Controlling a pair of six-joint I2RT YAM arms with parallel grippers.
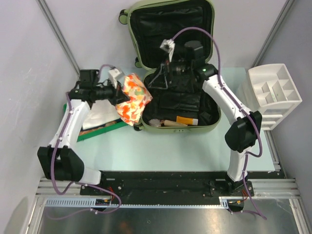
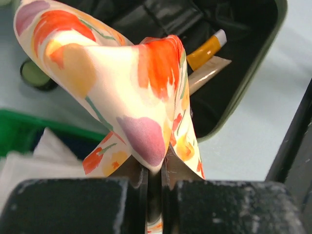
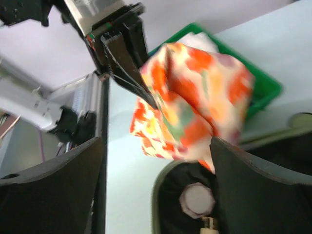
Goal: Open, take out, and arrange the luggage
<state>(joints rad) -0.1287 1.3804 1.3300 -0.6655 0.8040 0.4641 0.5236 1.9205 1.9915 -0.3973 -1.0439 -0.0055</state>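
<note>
- Top external view: luggage (image 1: 200, 127) lies open at the middle of the counter's far edge, black lining up.
- Left gripper (image 1: 119, 95) is pinching a floral cloth (image 1: 134, 100) over the luggage's left rim, beside a green tray (image 1: 105, 130) at the left edge.
- Right gripper (image 1: 162, 78) hangs over the lining, fingers spread, holding nothing.
- Orange tube (image 1: 184, 120) and beige tube (image 1: 170, 123) lie inside, along the near wall.
- White organizer (image 1: 273, 92) stands at the right edge.

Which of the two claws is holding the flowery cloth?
The left gripper: it is shut on the cloth. The right gripper stands wide open, holding nothing.
</note>
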